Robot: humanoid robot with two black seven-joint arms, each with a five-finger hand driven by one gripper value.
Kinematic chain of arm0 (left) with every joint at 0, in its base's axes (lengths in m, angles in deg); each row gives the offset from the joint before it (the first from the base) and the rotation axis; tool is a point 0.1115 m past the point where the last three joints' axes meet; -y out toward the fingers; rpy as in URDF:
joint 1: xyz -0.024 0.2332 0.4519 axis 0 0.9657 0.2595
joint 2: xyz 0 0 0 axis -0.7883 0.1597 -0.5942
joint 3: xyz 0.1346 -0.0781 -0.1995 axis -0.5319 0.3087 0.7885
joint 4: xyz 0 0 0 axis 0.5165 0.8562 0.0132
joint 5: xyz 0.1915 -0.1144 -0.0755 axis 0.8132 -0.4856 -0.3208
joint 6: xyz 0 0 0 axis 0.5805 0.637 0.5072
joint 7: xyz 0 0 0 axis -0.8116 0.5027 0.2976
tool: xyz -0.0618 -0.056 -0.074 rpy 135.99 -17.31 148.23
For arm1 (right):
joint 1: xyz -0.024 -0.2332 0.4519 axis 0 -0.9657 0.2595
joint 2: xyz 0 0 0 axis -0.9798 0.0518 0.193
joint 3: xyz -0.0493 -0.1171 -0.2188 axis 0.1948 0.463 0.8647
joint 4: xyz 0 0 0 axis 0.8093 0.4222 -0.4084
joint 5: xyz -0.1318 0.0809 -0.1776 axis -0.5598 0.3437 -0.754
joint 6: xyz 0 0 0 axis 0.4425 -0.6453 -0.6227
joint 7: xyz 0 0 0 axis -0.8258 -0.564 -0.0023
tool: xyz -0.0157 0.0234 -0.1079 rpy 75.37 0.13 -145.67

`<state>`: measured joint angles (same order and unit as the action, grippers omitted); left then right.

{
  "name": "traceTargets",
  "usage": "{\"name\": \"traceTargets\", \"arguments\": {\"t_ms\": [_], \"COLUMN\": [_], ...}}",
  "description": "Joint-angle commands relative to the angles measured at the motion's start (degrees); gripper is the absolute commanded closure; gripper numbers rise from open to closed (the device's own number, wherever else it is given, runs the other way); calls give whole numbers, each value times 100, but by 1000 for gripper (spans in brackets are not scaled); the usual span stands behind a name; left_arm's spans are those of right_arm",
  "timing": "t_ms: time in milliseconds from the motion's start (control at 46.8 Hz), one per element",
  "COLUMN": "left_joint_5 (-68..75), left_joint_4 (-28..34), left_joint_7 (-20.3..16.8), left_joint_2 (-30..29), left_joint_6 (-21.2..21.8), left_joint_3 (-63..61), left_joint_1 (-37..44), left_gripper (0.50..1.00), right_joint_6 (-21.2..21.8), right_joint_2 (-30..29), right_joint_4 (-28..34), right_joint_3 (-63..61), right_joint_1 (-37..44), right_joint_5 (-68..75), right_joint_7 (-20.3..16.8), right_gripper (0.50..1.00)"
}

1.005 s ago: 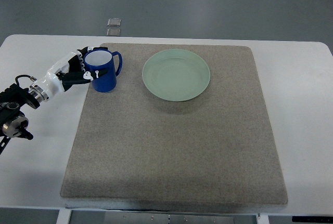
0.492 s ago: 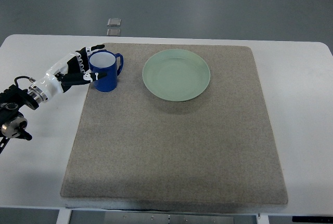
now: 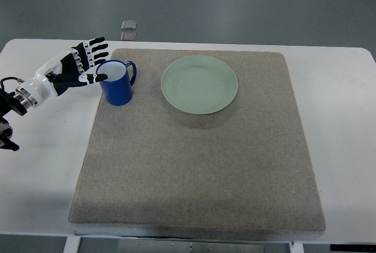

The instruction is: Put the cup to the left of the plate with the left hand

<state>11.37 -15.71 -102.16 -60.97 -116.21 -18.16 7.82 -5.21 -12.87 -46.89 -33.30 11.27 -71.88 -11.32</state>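
Glossy dark-blue ceramic cup [image 3: 117, 82] stands upright at the far-left corner of the grey felt mat [image 3: 194, 165], handle pointing toward the round pale-green plate [image 3: 199, 84], just left of it and apart. White-and-black left hand [image 3: 79, 65] sits beside the cup with fingers spread wide, holding nothing; the thumb tip seems to overlap the rim, contact unclear. Mat lies on a white table [image 3: 341, 118].
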Motion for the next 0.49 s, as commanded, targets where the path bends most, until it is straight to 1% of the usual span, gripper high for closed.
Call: {"name": "traceTargets", "arguments": {"t_ms": [0,214,363,428,470], "left_joint_5": [-471,-1420,-2158,-2519,-2747], "left_joint_4": [27,27,238,378,466], "left_joint_7": [17,52,175,491,868], "left_joint_2": [-112,-367,-552,-552,-560], "left_joint_6": [9,-17,-333,-474,-535], "left_joint_3": [-40,-57,-92,-92,-84], "left_joint_1": [1,-104,-368,-482,-579], "left_gripper": [501,501,501,501,501], "right_joint_6": [0,0,0,0,0], "right_joint_2": [0,0,0,0,0], "right_joint_4": [4,4,4,-5,4], "right_joint_3": [0,0,0,0,0], "right_joint_1": [-1,-9,-1,-1,-9], "right_joint_5": [0,0,0,0,0], "right_joint_7": [0,0,0,0,0], "right_gripper": [568,568,568,568,568]}}
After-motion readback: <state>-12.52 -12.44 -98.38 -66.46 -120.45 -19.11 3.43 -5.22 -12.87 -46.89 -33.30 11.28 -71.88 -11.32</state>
